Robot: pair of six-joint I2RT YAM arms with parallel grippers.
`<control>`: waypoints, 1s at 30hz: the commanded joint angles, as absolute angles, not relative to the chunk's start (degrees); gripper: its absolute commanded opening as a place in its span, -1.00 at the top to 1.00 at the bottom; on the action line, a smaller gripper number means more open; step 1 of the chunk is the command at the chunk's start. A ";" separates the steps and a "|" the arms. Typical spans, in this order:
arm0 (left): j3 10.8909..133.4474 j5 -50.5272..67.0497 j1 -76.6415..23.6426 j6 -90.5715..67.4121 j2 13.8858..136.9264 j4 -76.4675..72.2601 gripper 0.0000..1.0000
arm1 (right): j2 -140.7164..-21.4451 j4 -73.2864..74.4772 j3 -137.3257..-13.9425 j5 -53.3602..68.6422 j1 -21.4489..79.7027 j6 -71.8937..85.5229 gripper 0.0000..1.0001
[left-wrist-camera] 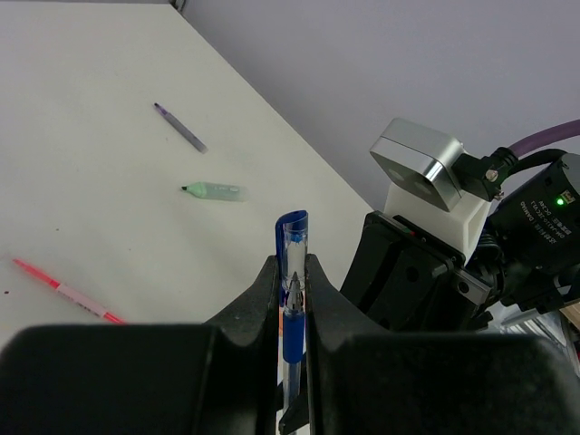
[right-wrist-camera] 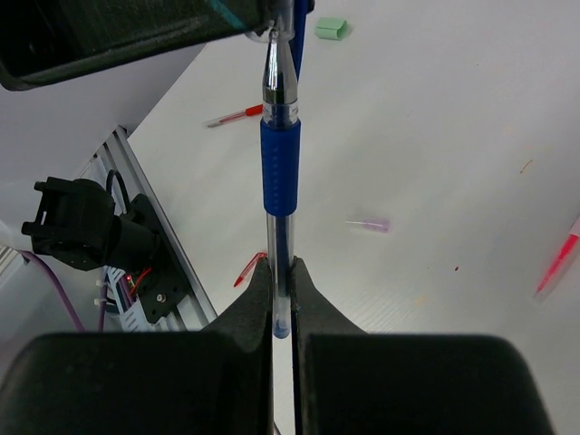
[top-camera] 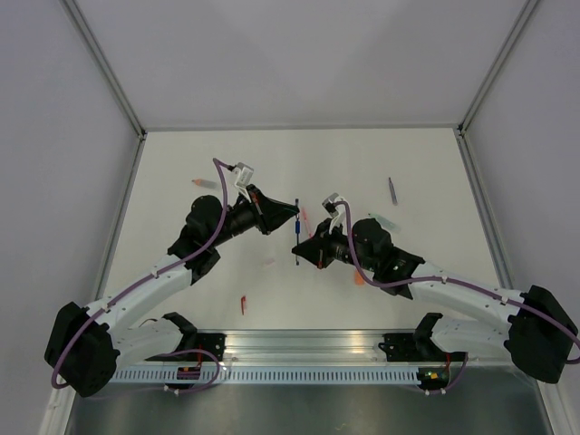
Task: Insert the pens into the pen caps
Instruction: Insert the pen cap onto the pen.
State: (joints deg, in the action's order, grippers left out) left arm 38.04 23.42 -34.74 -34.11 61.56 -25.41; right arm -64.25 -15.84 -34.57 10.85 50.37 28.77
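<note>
They are in the middle of capping one pen, held up off the surface between the two arms, roughly at its centre. The right claw is pressed together on the clear tail end of the blue pen. The left claw is pinched on the blue cap, whose clip end sticks out past its fingers. The pen's metal tip looks to be already inside the cap's mouth, but the rubber grip section is fully out, so I'd call the cap started and not seated. From above, the pen's long axis runs from the near side to the far side of the surface, with the tip pointing away from the arm bases and into the left claw. The next move, I'd say, is a straight push along that axis while both claws keep it in line; any sideways lean could jam or bend the tip. A green cap and a red pen lie loose on the surface, waiting.
</note>
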 commanded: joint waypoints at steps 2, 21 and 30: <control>37.88 27.77 -34.98 -31.03 62.05 -30.15 0.95 | -61.96 -17.31 -35.68 8.00 50.54 29.00 1.00; 36.83 35.50 -35.24 -30.14 64.51 -34.54 0.58 | -60.38 -15.38 -36.03 6.15 50.62 28.04 1.00; 37.44 34.02 -35.16 -30.59 64.25 -33.58 -0.03 | -60.65 -16.35 -36.12 9.05 50.54 27.86 1.00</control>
State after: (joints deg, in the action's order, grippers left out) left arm 37.10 33.30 -34.92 -31.51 64.73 -31.75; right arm -61.43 -14.15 -34.57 8.10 50.72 28.64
